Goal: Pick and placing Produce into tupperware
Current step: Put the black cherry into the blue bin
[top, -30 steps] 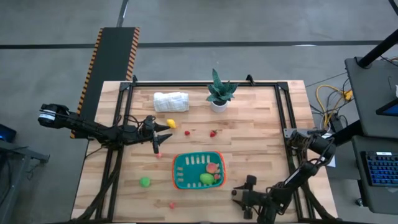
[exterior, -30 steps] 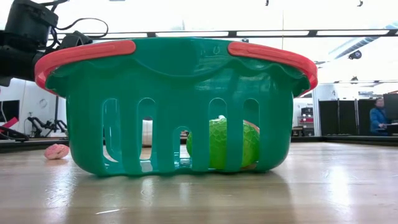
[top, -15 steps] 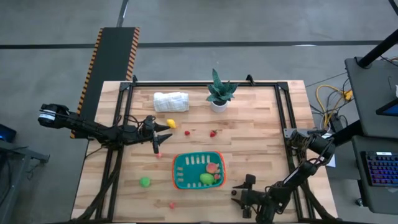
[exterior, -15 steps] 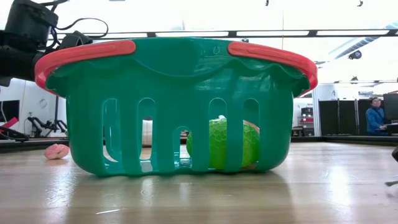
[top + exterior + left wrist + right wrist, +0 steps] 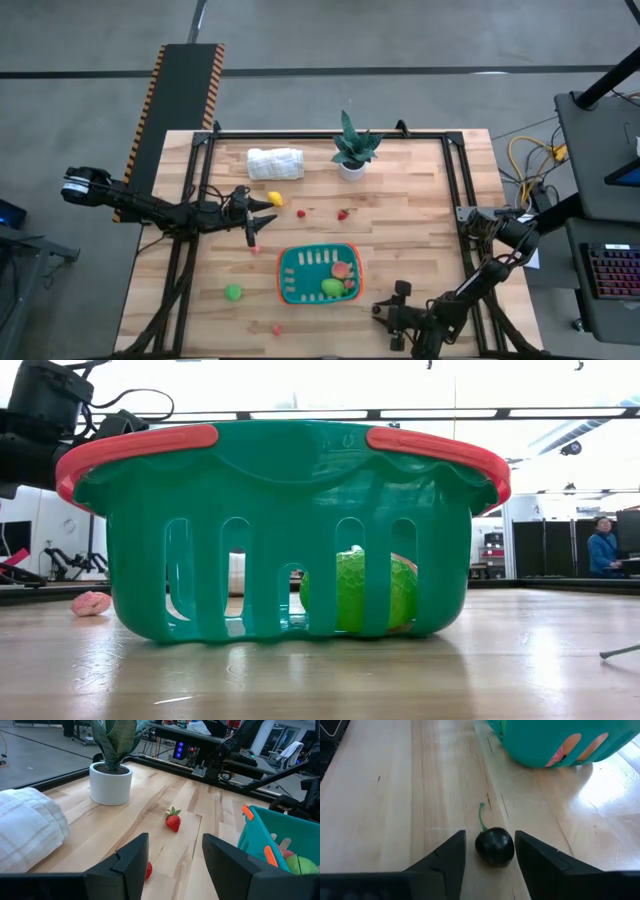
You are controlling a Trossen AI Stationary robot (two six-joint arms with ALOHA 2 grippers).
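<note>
The tupperware (image 5: 281, 276), a teal basket with an orange-red rim, stands near the table's middle front with a green piece (image 5: 332, 287) and a pink piece (image 5: 342, 269) inside. A dark cherry (image 5: 494, 846) with a green stem lies on the wood between the fingers of my right gripper (image 5: 490, 855), at the front right of the basket (image 5: 385, 310). My left gripper (image 5: 262, 215) hovers open at the left, near a yellow piece (image 5: 274, 199), two strawberries (image 5: 301, 212) (image 5: 173, 821) and a pink piece (image 5: 255, 248). A green piece (image 5: 233, 292) lies front left. My right gripper comes slanting down at the cherry with one finger on each side of it. A gap shows on one side, while the other finger (image 5: 527, 855) stands right at the cherry's side (image 5: 512, 848). Whether it touches cannot be told. The cherry rests on the table.
A white plant pot (image 5: 351, 168) and a rolled white cloth (image 5: 275, 163) stand at the far side. A small red piece (image 5: 277, 328) lies near the front edge. Black frame rails run along the table's left, right and far edges.
In the low view a thin line low over the table has come into sight at the right edge. Both arms have kept their places.
</note>
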